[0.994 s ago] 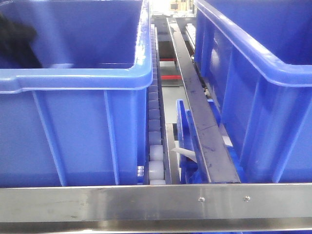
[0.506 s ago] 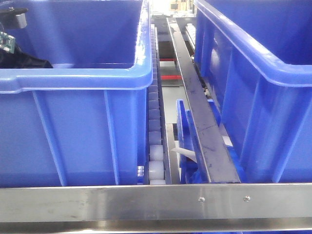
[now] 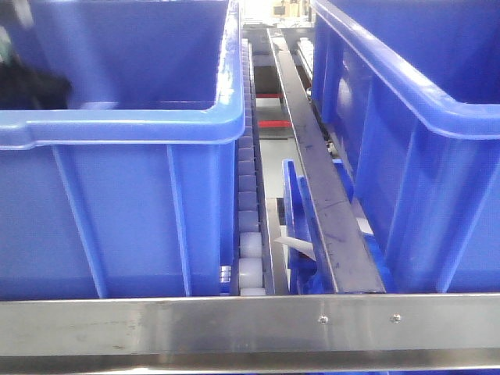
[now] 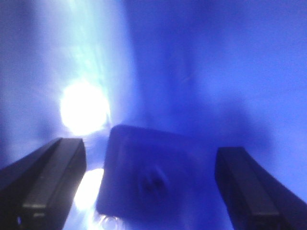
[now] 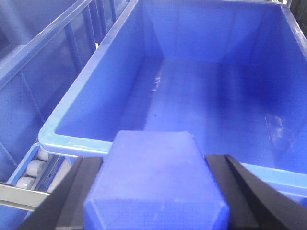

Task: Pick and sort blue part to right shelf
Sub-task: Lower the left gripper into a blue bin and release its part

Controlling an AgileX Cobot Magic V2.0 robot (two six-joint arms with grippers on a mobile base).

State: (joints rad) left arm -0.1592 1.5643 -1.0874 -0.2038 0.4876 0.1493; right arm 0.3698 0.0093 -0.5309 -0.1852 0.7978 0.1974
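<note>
Blue part [image 4: 144, 191], dim and blurred, lies on a bin floor between the fingers of my left gripper [image 4: 151, 146], which is spread wide and gripping nothing. Further right, my right gripper [image 5: 153, 160] is clamped on a second blue part [image 5: 153, 191], which hangs above the near rim of a blue bin [image 5: 72, 139] on the right shelf [image 3: 250, 324]. If I let go here, it could clip that rim and tumble out onto the white rollers [image 5: 31, 167]. It looks solid blue and squarish, with bevelled corners.
</note>
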